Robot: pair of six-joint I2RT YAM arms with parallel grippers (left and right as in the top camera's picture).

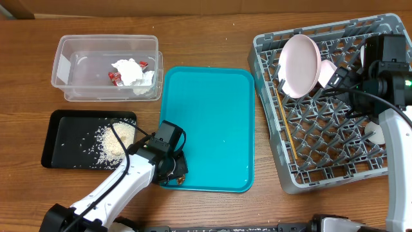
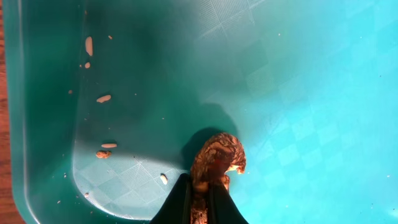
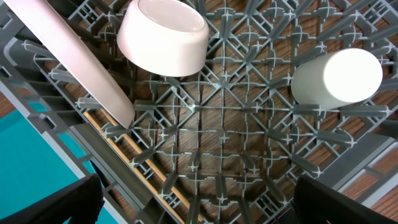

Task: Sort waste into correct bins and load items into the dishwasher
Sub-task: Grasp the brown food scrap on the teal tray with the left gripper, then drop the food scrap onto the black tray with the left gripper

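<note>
The left gripper point(image 2: 199, 202) is pinched on the small brown food lump point(image 2: 219, 158), which sits in the near left corner of the teal tray point(image 1: 212, 109), with a few crumbs point(image 2: 102, 98) just beside it. The lump looks soft, light and crumbly, so I think a gentle pinch low around its middle is best, or bits may break off. The right gripper point(image 3: 199, 208) is spread wide and empty over the dish rack point(image 1: 335, 154), right of the tray.
</note>
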